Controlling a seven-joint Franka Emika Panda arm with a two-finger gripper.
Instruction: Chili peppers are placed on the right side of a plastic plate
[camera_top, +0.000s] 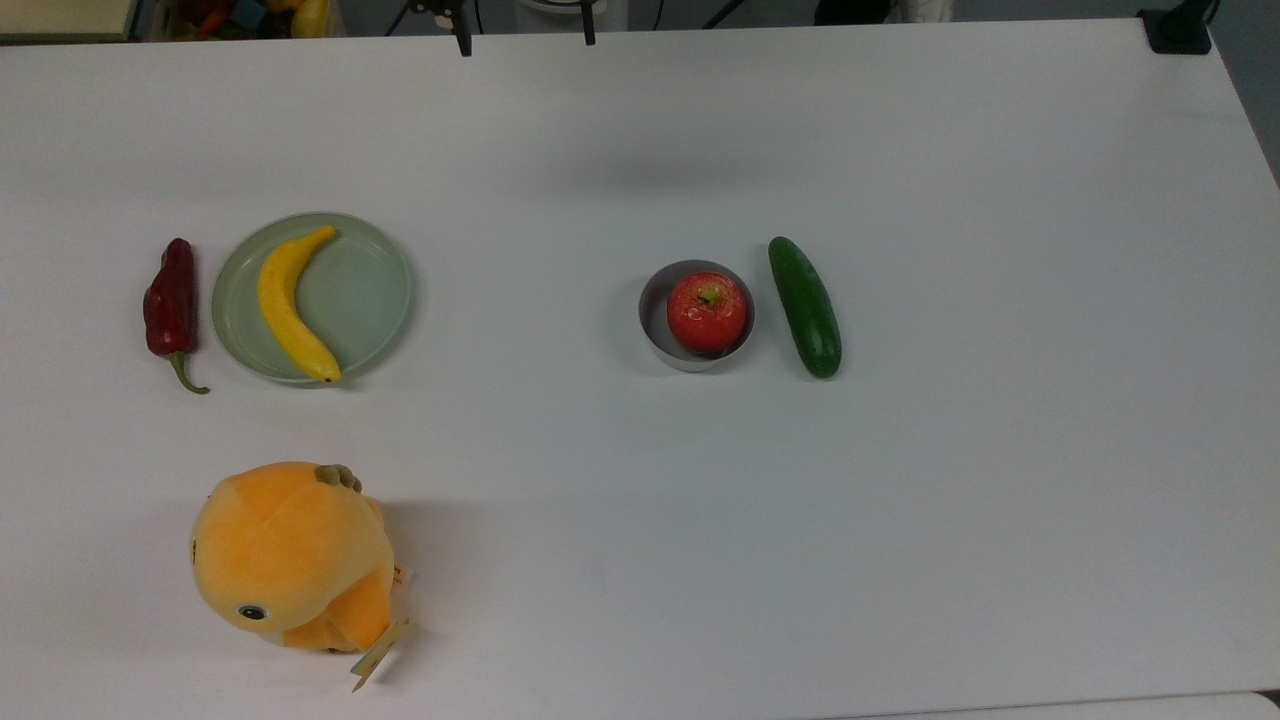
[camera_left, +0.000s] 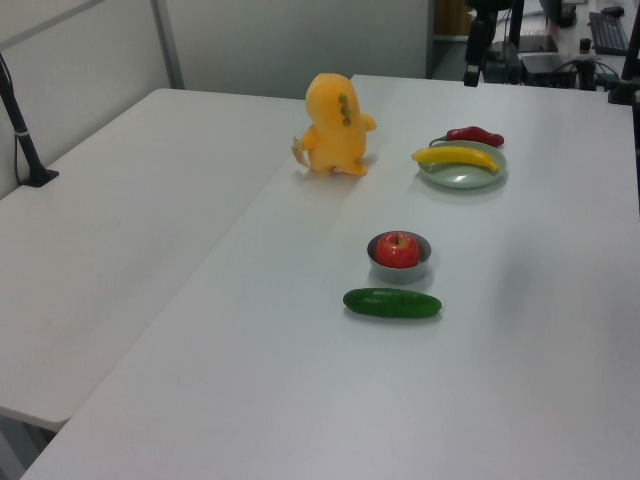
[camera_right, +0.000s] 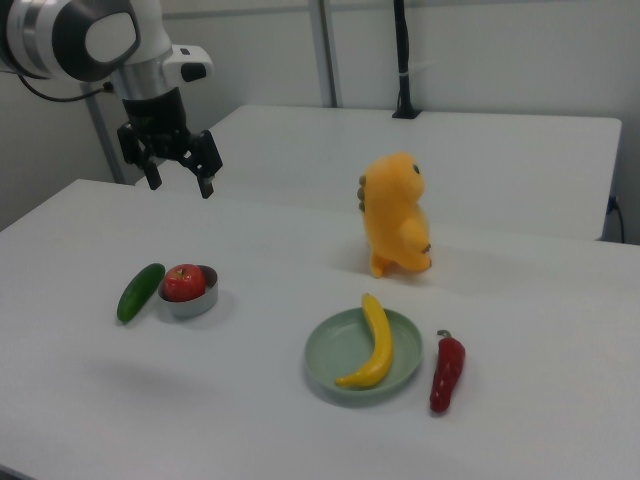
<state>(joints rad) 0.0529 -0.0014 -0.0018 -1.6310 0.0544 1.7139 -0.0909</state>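
The white counter (camera_top: 900, 520) carried everything, all of it well apart from the claw (camera_right: 180, 172), which hung high above the far edge with its 2 fingers spread and nothing between them, so no pickup looked begun. The orange plush toy (camera_right: 397, 214) stood far from the claw, clear of any likely path. The plastic plate (camera_right: 338, 352) lay well below and away from the claw, a banana (camera_right: 373, 343) resting across it. A cucumber (camera_right: 140, 291) and an apple (camera_right: 184, 282) in a small metal bowl (camera_right: 203, 300) sat nearest beneath the claw. The chili peppers (camera_right: 447, 372), 1 dark red pod, lay farthest from the claw, just beside the plate's rim on the right view's right, apparently not yet where the task wanted it.
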